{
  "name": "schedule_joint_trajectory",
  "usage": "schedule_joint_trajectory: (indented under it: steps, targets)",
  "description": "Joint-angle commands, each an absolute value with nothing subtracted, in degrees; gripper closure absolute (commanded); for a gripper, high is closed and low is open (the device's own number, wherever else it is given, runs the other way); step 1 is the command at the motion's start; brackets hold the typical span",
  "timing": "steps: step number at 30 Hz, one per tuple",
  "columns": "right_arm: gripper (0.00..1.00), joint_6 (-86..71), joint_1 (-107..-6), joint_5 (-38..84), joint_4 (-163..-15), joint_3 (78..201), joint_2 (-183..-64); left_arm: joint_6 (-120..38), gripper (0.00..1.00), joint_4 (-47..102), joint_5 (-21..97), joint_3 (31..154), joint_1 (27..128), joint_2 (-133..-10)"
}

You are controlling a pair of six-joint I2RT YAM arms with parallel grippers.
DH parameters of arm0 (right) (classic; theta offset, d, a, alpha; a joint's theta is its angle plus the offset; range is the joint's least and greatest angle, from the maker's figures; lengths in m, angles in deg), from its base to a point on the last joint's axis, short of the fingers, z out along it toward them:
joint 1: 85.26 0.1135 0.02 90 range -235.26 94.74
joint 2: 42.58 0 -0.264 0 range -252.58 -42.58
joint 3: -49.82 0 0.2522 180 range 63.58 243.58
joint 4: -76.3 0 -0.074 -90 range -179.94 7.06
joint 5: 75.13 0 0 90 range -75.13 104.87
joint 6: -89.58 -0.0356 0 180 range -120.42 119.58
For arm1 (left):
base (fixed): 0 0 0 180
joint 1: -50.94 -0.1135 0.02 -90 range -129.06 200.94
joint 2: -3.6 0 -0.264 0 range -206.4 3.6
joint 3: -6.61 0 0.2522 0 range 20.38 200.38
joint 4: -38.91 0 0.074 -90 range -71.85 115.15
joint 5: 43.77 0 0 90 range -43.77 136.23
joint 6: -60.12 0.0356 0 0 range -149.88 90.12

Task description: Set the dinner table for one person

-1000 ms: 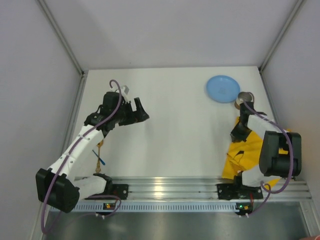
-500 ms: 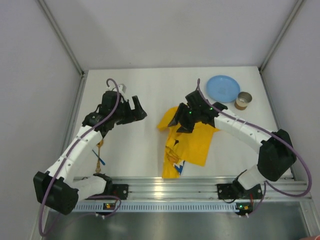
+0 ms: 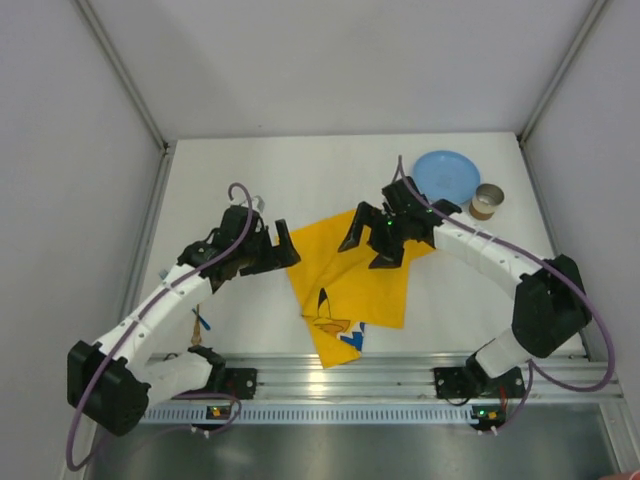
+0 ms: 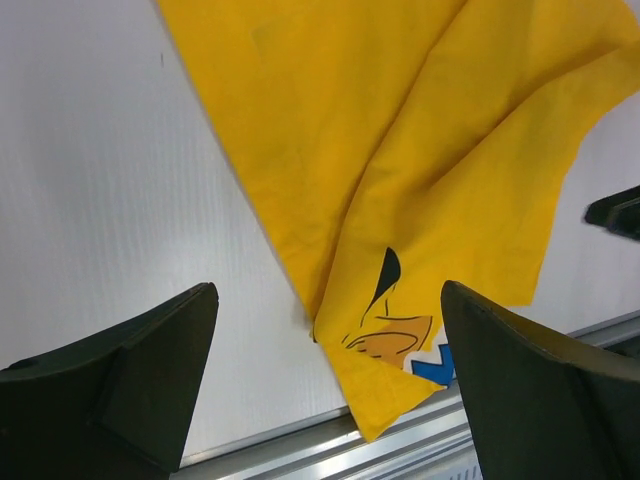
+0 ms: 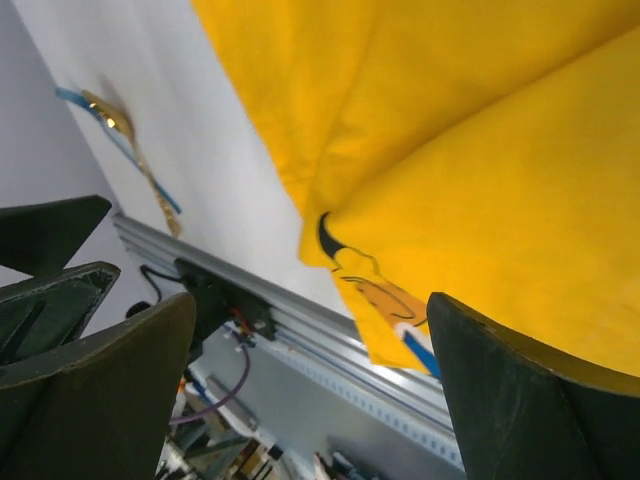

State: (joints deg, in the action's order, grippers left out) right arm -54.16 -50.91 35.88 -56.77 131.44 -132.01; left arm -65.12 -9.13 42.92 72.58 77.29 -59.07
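Dinner table (image 3: 330,180) is spreading white beneath both arms. Left gripper (image 3: 279,250) is hovering, jaws spread and empty. Yellow mat (image 3: 355,285) is lying at its three o'clock, its long axis running twelve to six. Right gripper (image 3: 369,246), likewise released, is hanging over the mat's far edge, nearer.

The 2 dark fingers (image 4: 150,370) of the left gripper (image 4: 328,292) are seen at the bottom corners, spread wide apart with nothing clamped between them. Beneath them a yellow cloth (image 4: 420,130) is laid on the white dinner table (image 4: 100,200), filling the upper right. A fold is seen running down its middle, with 1 layer lapped over the other. A cartoon print in black, orange and blue (image 4: 400,340) is shown near its pointed lower corner, which reaches the metal rail (image 4: 430,455). A dark part (image 4: 615,212) is cut off at the right edge.
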Motion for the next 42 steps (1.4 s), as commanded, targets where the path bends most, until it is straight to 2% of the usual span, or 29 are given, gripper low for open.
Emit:
schedule_joint_trajectory:
  steps: [1, 8, 12, 16, 19, 20, 22, 23, 25, 26, 27, 28, 29, 31, 32, 34, 35, 38, 42]
  targets:
    - [0.00, -45.9, -55.6, 29.1, -47.6, 127.4, -125.0, -68.7, 0.01, -6.6, 44.7, 68.5, 80.0, -60.6]
    - [0.00, -39.6, -68.2, 30.5, -46.3, 115.5, -116.9, -72.1, 0.02, -3.3, 51.1, 69.2, 81.3, -69.9]
    - [0.00, -36.7, -71.3, 29.5, -46.5, 113.4, -117.6, -72.1, 0.08, 0.7, 49.4, 69.7, 81.3, -77.9]
    - [0.00, -35.1, -72.7, 29.1, -47.7, 111.6, -119.7, -72.2, 0.33, 6.4, 47.0, 69.8, 81.3, -83.4]
    - [0.00, -34.4, -72.9, 29.6, -49.9, 110.3, -121.0, -71.7, 0.42, 8.3, 46.5, 71.1, 81.3, -87.1]
    - [0.00, -34.4, -72.9, 30.7, -50.6, 110.0, -121.9, -71.4, 0.50, 8.5, 46.5, 71.5, 81.3, -87.9]
    - [0.00, -34.5, -72.9, 31.7, -53.5, 108.5, -123.3, -70.8, 0.57, 9.5, 46.6, 72.5, 81.3, -89.8]
    - [0.00, -35.0, -72.9, 33.0, -56.0, 107.9, -124.7, -70.3, 0.70, 9.8, 44.8, 72.8, 81.3, -90.5]
    - [0.02, -35.4, -72.6, 34.6, -58.5, 106.2, -126.5, -69.9, 0.86, 10.1, 44.1, 74.0, 81.2, -92.2]
    - [0.05, -36.0, -72.3, 36.1, -59.7, 105.9, -128.5, -69.6, 0.97, 9.9, 44.0, 74.5, 81.2, -92.8]
    - [0.13, -36.1, -71.4, 36.9, -61.5, 105.7, -129.6, -69.5, 1.00, 9.5, 43.9, 75.4, 81.2, -93.7]
    - [0.17, -36.6, -70.8, 37.5, -62.3, 105.6, -131.4, -69.2, 1.00, 9.2, 43.9, 75.8, 81.1, -93.9]
    - [0.29, -37.0, -70.1, 38.2, -63.2, 105.6, -132.3, -68.9, 1.00, 9.2, 43.8, 76.1, 81.0, -94.2]
    - [0.37, -37.6, -67.3, 38.9, -64.2, 105.9, -133.5, -68.6, 1.00, 8.8, 43.6, 76.8, 80.9, -94.4]
    - [0.48, -38.3, -66.5, 39.2, -64.7, 106.0, -134.1, -68.5, 1.00, 8.6, 43.4, 77.0, 80.7, -94.4]
    - [0.60, -38.7, -64.3, 39.4, -64.9, 106.1, -134.5, -68.5, 1.00, 8.5, 43.2, 77.2, 80.5, -94.4]
    - [0.75, -39.0, -63.9, 39.6, -64.8, 106.0, -134.5, -68.4, 1.00, 8.4, 43.1, 77.2, 80.1, -94.2]
    - [1.00, -38.6, -65.0, 38.7, -63.1, 105.0, -132.8, -67.9, 1.00, 7.3, 42.9, 77.2, 79.1, -93.7]
    - [1.00, -35.9, -69.9, 35.9, -58.3, 103.8, -127.7, -65.4, 1.00, 4.8, 43.7, 77.4, 75.3, -91.7]
